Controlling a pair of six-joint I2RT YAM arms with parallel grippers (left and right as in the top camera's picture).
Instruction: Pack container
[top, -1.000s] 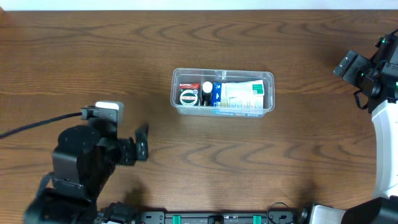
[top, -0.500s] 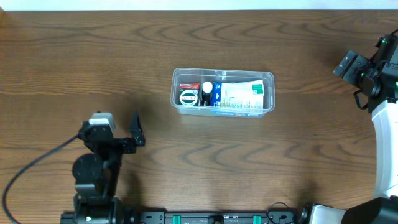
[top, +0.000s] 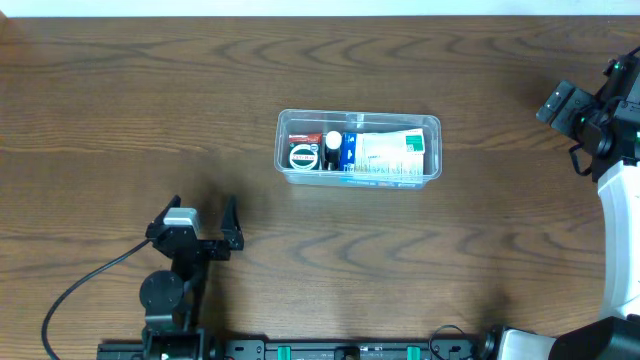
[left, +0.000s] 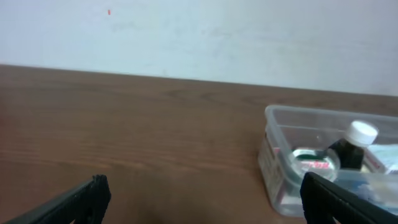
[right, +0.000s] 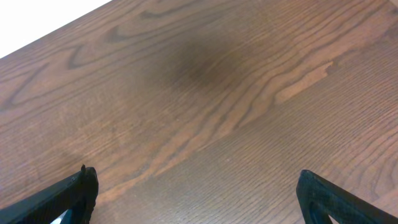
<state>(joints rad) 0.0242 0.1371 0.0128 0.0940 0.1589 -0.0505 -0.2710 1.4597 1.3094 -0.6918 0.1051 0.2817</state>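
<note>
Overhead view: the left gripper (top: 203, 218) is lowering toward the table, jaws spread wide and empty. The right gripper (top: 558, 104) is staying parked, jaws likewise wide. The container (top: 360, 116) is sitting centrally, unmoved.

Clear container (top: 358, 114), blue/wht box (top: 388, 153), blk bottle (top: 330, 157) w/ wht cap (top: 332, 139), dark-brown wood-grain table (top: 150, 100), blk left end effector (top: 203, 206)

Clear, shallow rectangular plastic tub (left: 273, 155), left wrist view: right end cut off by the frame edge, contents blurred. White-and-blue carton (top: 388, 152) inside it, overhead view: print too small to read. White right arm (top: 622, 200), overhead view: cut off at right edge.
</note>
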